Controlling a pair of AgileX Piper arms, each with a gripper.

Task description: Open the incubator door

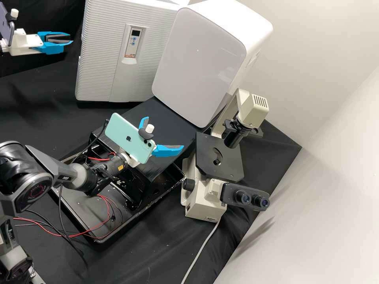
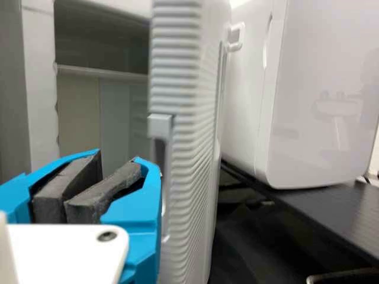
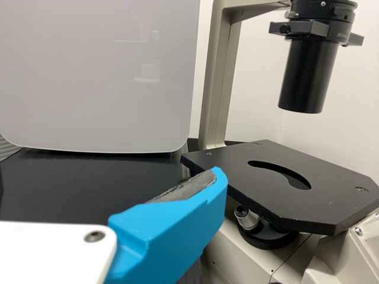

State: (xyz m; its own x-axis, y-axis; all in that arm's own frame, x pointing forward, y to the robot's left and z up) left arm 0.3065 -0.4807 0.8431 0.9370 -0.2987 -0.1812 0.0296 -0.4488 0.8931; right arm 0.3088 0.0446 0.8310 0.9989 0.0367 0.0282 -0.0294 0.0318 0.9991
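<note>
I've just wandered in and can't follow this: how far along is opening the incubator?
The main part looks done: the ribbed door is ajar, with a shelf visible inside. In hand: the left pincer is near the door's edge, slightly open with nothing between its fingers. What's left may be only swinging the door wider.

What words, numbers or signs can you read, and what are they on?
Ridged door: little print on its panel, too small to read.
Microscope: tiny print low on its body, unreadable.
Grey arm: small print, unreadable.
Green phone: a dark fruit-shaped sign, no word I can read.
</note>
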